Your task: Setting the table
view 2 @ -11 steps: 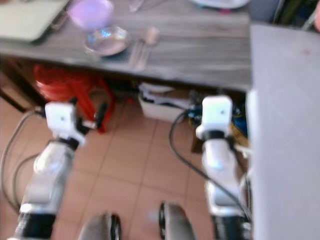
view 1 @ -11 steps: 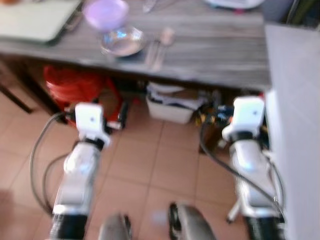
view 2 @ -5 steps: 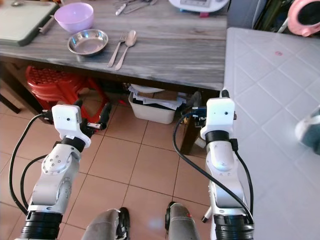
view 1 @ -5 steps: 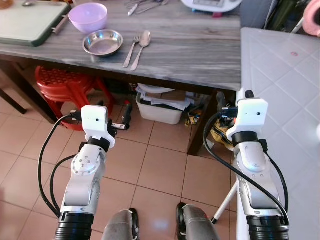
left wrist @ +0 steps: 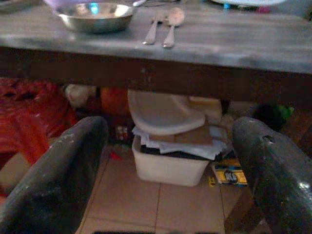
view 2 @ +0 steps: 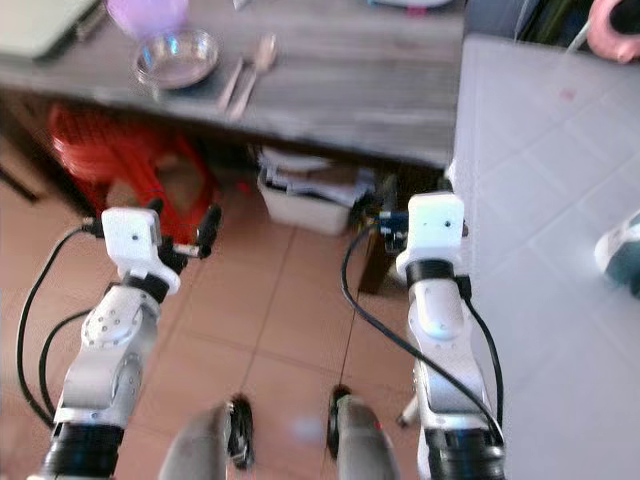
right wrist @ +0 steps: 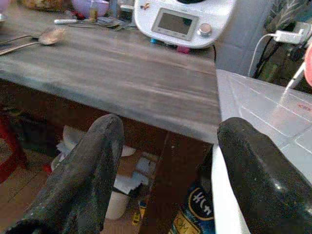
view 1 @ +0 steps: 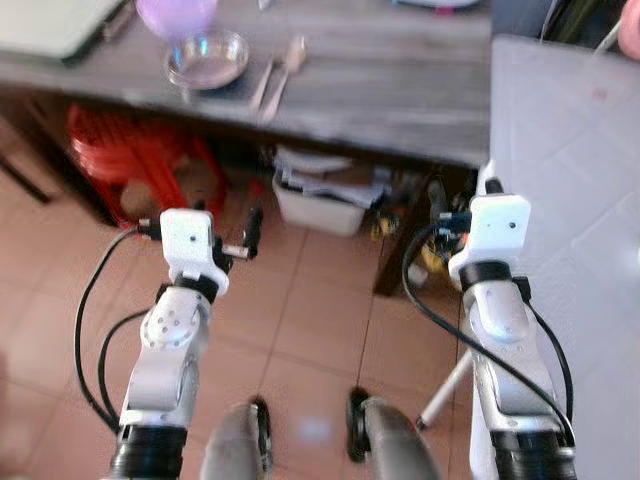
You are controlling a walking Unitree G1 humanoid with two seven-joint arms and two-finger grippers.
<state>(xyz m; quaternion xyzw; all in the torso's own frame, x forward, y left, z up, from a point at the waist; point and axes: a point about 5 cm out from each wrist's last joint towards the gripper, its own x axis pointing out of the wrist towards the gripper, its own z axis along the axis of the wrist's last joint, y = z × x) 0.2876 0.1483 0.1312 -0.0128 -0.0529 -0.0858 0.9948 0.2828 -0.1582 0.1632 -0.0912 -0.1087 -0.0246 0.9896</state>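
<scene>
**A:** How far along does the table setting look?

**B:** Partly laid, I'd judge. On the grey wooden worktop (view 1: 400, 80) a steel bowl (view 1: 207, 58) sits just in front of a lilac bowl (view 1: 176, 14), and a fork (view 1: 262, 84) and spoon (view 1: 287, 62) lie side by side just to its right. One place seems to be out; the rest of that worktop has no other place laid, so more may be left.

**B:** Neither arm is at work. Both are held at about worktop height over the tiled floor (view 1: 320, 330), short of the worktop's edge.

**A:** And the pincers?

**B:** The left pincer (left wrist: 168, 165) has its fingers spread wide with nothing between them. The right pincer (right wrist: 163, 170) is the same, apart and empty.

**A:** What does one view give that the others lack?

**B:** The right wrist view brings in a white kitchen machine (right wrist: 183, 22) at the back of the worktop and loose utensils (right wrist: 92, 21) beside it. The left wrist view looks under the worktop at a white bin (left wrist: 168, 165) of papers. The head views add a red stool (view 1: 130, 160) and a white tiled surface (view 1: 570, 150) on the right.
</scene>
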